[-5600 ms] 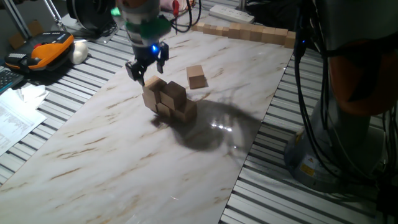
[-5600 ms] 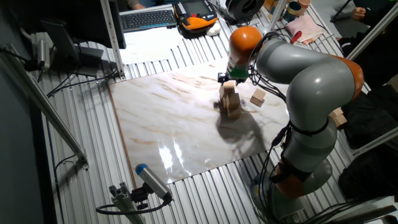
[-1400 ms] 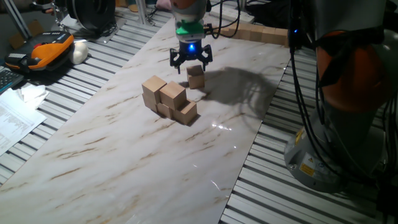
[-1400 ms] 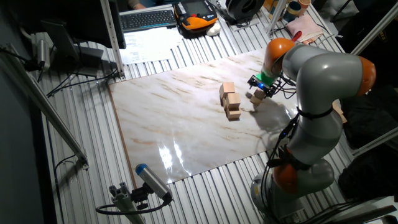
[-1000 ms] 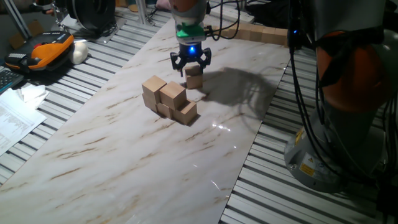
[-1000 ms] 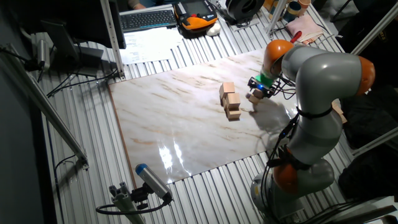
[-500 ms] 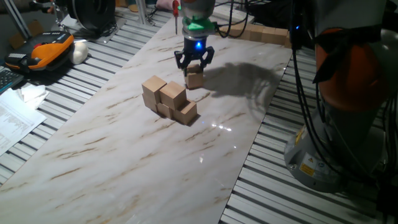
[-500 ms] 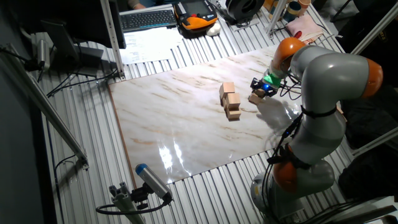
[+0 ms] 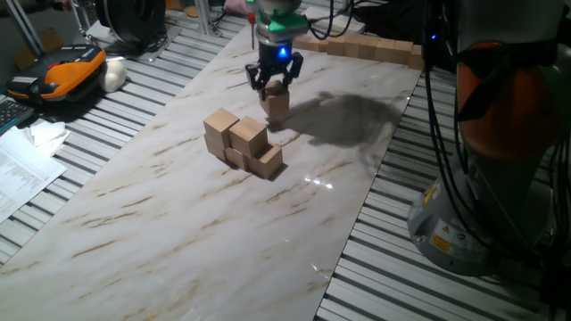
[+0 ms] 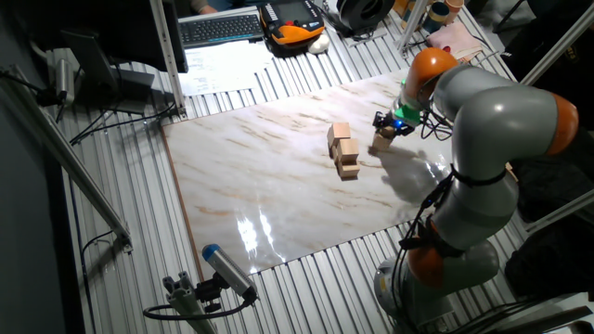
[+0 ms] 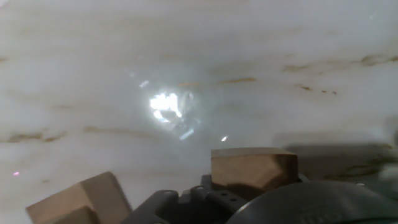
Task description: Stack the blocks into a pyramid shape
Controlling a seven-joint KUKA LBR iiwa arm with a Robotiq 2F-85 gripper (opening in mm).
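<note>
My gripper (image 9: pixel 275 82) is shut on one tan wooden block (image 9: pixel 277 104), which hangs just above the marble tabletop (image 9: pixel 178 223) behind the pile. In the other fixed view the same gripper (image 10: pixel 390 126) and block (image 10: pixel 381 142) sit right of the pile. The pile (image 9: pixel 243 143) is several blocks pressed together in two layers near the middle of the board, also seen as a pile (image 10: pixel 342 154) from the far side. The hand view shows the held block (image 11: pixel 252 169) close below the camera and a corner of the pile (image 11: pixel 78 199) at lower left.
A long joined row of tan cubes (image 9: pixel 357 45) lies along the board's far edge. An orange device (image 9: pixel 67 71) and papers (image 9: pixel 22 169) lie off the board to the left. A keyboard (image 10: pixel 218 28) sits beyond it. The robot base (image 9: pixel 473 205) and cables stand at right.
The gripper came down over the lone block, shut on it, and has risen slightly with it. The pile has not moved.
</note>
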